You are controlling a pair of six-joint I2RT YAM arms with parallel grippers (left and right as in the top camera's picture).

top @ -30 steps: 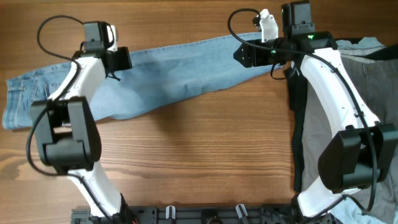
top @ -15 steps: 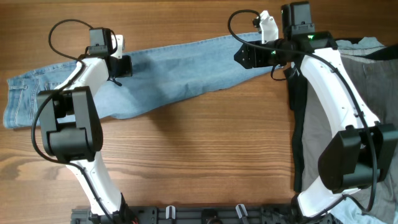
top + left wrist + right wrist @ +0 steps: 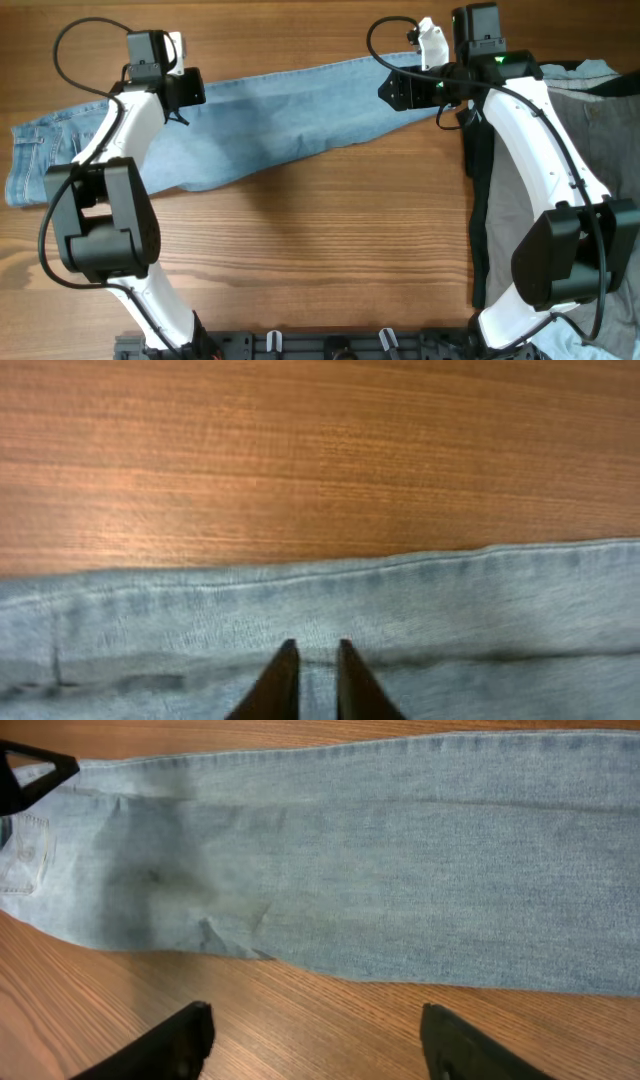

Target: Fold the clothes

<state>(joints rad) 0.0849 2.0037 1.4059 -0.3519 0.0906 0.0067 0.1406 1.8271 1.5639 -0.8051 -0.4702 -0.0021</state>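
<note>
The jeans (image 3: 280, 110) lie flat along the far side of the table (image 3: 320, 250). The waist and pocket are at my left end, and the legs run to the right. In the overhead view they look like one long band, so I judge that one leg already lies on the other and the fold across the length is not yet made.

My left gripper (image 3: 315, 650) hovers above the denim near the upper seam, just beside the bare wood. Its fingers (image 3: 283, 680) are almost closed, with only a thin slit between them, and I see no cloth pinched there.

My right gripper (image 3: 315, 1015) hangs above the leg part with its fingers (image 3: 190, 1035) spread wide and holding nothing. The hem itself I cannot see.

I think this is the step of taking hold. The next move calls for opening the left fingers over the edge and closing on both layers. The right must go down to the leg end, so that the two ends can be brought together.
</note>
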